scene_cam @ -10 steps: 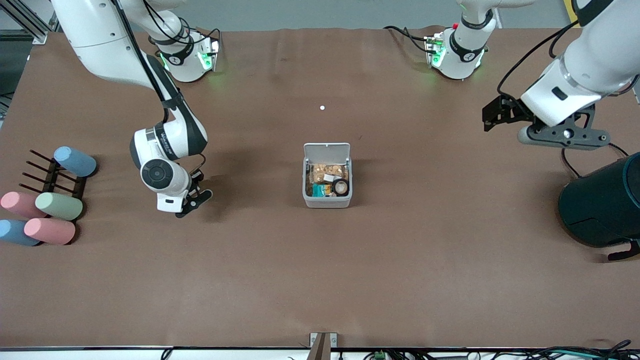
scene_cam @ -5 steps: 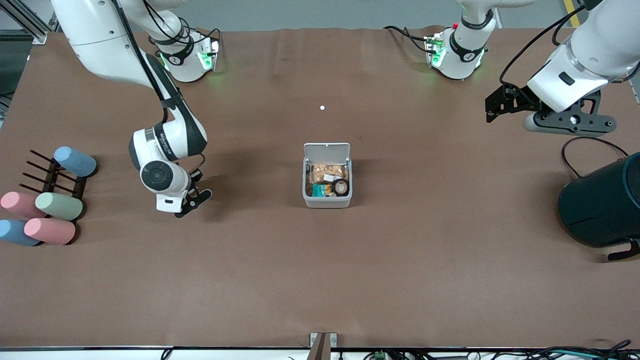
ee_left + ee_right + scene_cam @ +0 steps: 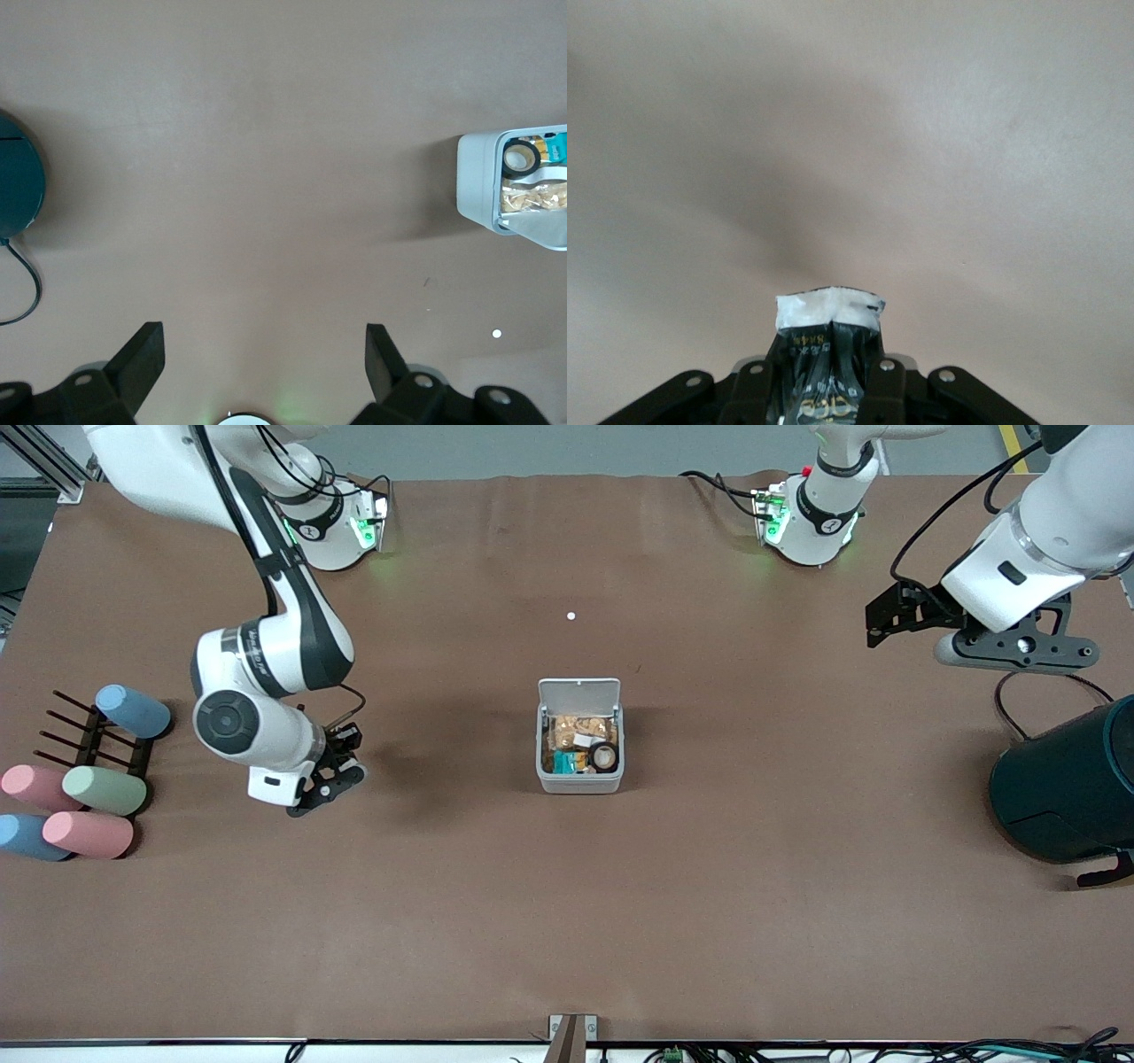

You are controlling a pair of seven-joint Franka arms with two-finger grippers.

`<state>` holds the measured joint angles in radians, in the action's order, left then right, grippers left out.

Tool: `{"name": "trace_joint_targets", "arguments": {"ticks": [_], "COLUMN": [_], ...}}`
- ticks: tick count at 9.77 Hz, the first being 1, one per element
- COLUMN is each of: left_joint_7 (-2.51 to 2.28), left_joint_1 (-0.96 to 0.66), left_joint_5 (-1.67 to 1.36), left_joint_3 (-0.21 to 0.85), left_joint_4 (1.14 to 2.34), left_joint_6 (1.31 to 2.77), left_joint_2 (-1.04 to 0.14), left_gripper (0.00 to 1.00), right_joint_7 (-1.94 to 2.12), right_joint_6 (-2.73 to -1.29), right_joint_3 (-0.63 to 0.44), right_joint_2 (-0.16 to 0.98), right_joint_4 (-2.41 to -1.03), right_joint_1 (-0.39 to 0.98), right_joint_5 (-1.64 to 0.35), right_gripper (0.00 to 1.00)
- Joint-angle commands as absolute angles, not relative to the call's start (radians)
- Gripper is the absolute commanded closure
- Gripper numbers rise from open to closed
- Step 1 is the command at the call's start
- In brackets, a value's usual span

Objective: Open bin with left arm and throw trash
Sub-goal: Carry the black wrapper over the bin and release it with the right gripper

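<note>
Open box is seen mid-table, small items inside. Left gripper (image 3: 879, 622), fingers apart, is held over the left arm's end; right gripper (image 3: 330, 779) is clamped on a black packet (image 3: 826, 359).

The right tool (image 3: 330, 781), gripping a black packet (image 3: 826, 359), has lifted and shifted away from the bin (image 3: 580, 781).

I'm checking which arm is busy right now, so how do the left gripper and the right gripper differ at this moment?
The left gripper has its fingers spread wide and holds nothing, while the right gripper is shut on a black packet. The left gripper hangs above bare table near the dark teal cylinder, while the right gripper sits low over the table between the open box and the pastel rolls. Both are away from the box.
</note>
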<state>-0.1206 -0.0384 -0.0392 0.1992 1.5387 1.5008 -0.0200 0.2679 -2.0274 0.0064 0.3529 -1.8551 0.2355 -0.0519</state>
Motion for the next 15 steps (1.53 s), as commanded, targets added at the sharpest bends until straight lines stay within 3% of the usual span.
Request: {"name": "trace_joint_targets", "arguments": {"ticks": [1, 2, 4, 5, 7, 9, 11, 15], "left_joint_7": [-0.118, -0.117, -0.115, -0.114, -0.109, -0.109, -0.110, -0.107], "left_joint_1": [-0.057, -0.064, -0.167, -0.161, -0.144, -0.066, -0.060, -0.054], "left_joint_5": [-0.048, -0.046, -0.046, -0.046, -0.051, -0.052, -0.054, -0.043], "left_joint_3": [0.184, 0.172, 0.041, 0.037, 0.040, 0.135, 0.143, 0.132], "left_joint_4": [1.473, 1.471, 1.470, 1.470, 1.471, 1.471, 1.473, 1.473], "left_joint_6": [1.503, 1.503, 1.502, 1.499, 1.496, 1.494, 1.493, 1.485], "left_joint_2": [-0.061, -0.063, -0.063, -0.063, -0.063, -0.063, -0.058, -0.058], "left_gripper": [0.00, 0.00, 0.00, 0.00, 0.00, 0.00, 0.00, 0.00], "right_joint_7": [0.172, 0.105, 0.087, 0.074, -0.048, -0.217, -0.296, -0.285], "right_joint_6": [-1.982, -1.989, -2.078, -2.101, -2.189, -2.303, -2.410, -2.408], "right_joint_3": [0.008, 0.008, 0.006, 0.006, 0.008, 0.008, 0.006, 0.003], "right_joint_2": [0.345, 0.348, 0.348, 0.348, 0.359, 0.405, 0.439, 0.471], "right_joint_4": [-1.749, -1.711, -1.697, -1.691, -1.663, -1.619, -1.617, -1.626], "right_joint_1": [0.283, 0.320, 0.372, 0.397, 0.451, 0.558, 0.630, 0.678], "right_joint_5": [-0.225, -0.279, -0.439, -0.469, -0.479, -0.477, -0.471, -0.390], "right_gripper": [0.67, 0.67, 0.67, 0.68, 0.69, 0.69, 0.69, 0.69]}}
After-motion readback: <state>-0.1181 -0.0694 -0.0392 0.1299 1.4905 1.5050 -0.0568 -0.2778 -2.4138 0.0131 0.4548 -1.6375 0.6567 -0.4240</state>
